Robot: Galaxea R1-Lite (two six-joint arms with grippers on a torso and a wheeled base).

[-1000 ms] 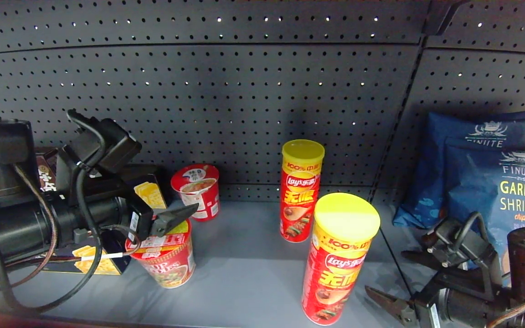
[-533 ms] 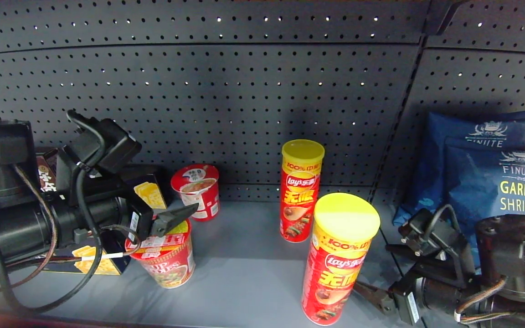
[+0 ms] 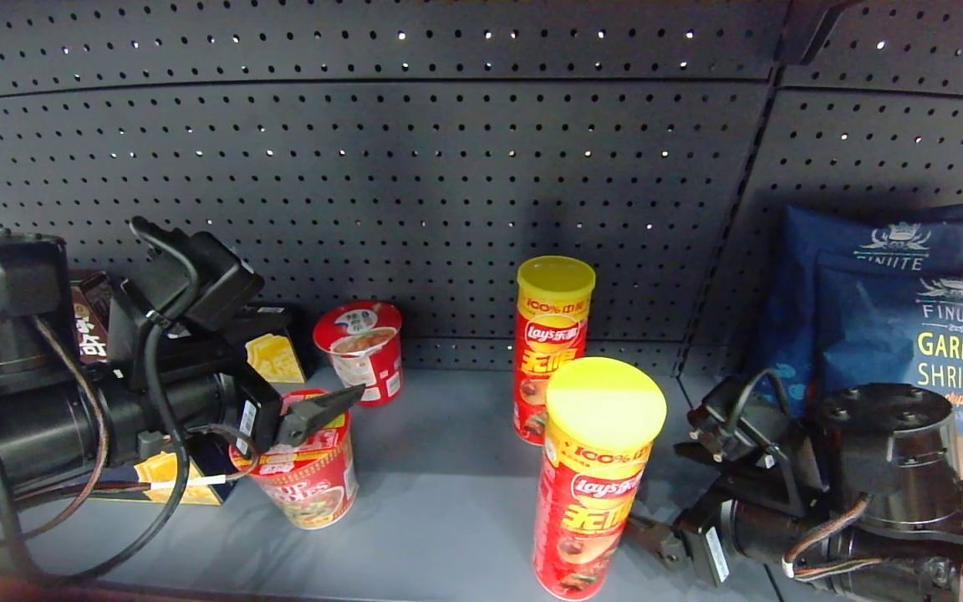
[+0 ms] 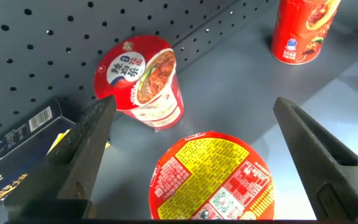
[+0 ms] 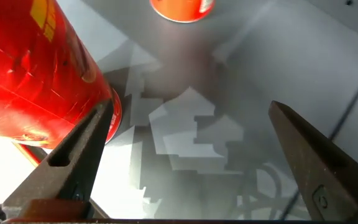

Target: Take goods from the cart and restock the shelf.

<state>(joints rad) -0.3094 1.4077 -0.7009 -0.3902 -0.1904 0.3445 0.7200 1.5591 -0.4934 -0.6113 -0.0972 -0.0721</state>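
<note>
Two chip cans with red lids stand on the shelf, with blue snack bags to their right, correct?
No. The front chip can and rear chip can have yellow lids, not red; the head view shows it. The blue snack bags are to their right.

The front chip can [image 3: 598, 477] covers part of the foot of the rear chip can [image 3: 554, 334] behind it, and in the right wrist view we see it cut off by the picture's edge. To its left the left arm [image 3: 72, 410] hides most of the yellow-and-black boxes [image 3: 277, 355]; to its right the right arm [image 3: 824, 518] covers the lower part of the blue chip bags [image 3: 908, 334].
</note>
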